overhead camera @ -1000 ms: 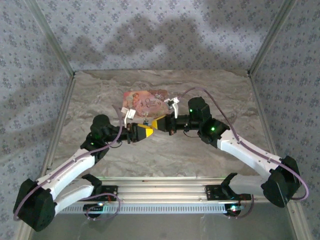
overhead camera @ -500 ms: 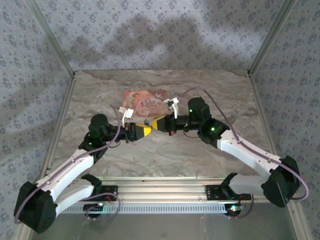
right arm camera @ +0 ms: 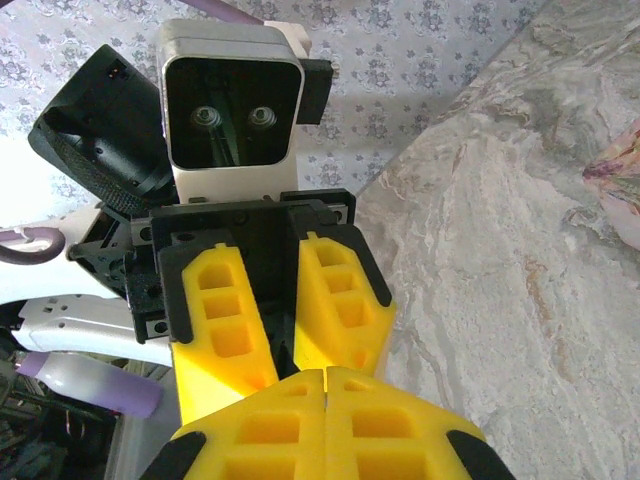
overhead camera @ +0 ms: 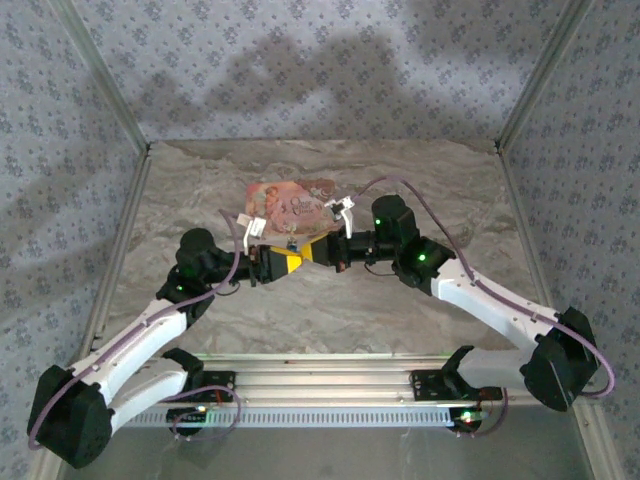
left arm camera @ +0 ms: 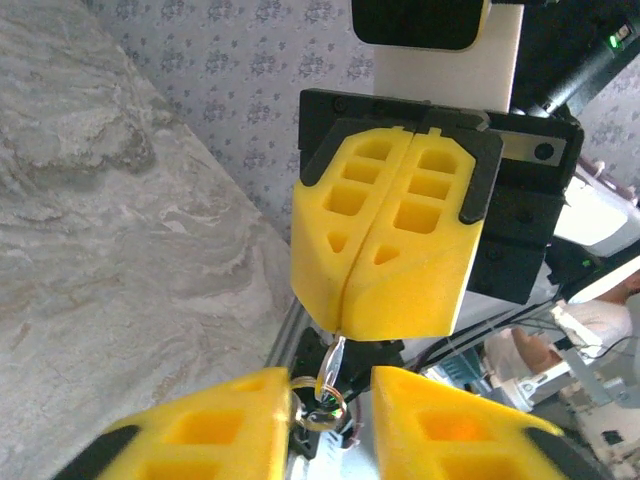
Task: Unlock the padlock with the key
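Observation:
Over the middle of the table my two grippers meet tip to tip. The right gripper (overhead camera: pixel 318 250) is shut on the key (left arm camera: pixel 334 358), a thin pale sliver that sticks out of its closed yellow fingertips (left arm camera: pixel 380 290). A small metal ring (left arm camera: pixel 325 408) hangs on the key's free end. My left gripper (left arm camera: pixel 331 385) has its jaws a little apart around that ring, which touches one finger (left arm camera: pixel 215 425) and stands clear of the other. From the right wrist, the left gripper (right arm camera: pixel 295 350) shows a narrow dark gap between its fingers. The padlock shows as a small blue thing just behind the fingertips.
A flat pink picture-printed box (overhead camera: pixel 290 203) lies just behind the two grippers, and its edge (right arm camera: pixel 622 190) shows from the right wrist. Patterned walls close the marbled table (overhead camera: pixel 330 320) at the back and both sides. The arms' bases and a metal rail (overhead camera: pixel 330 385) run along the near edge.
The left gripper's jaws have narrowed around the ring and key. The right arm has shifted slightly left, so the two grippers stand closer together.

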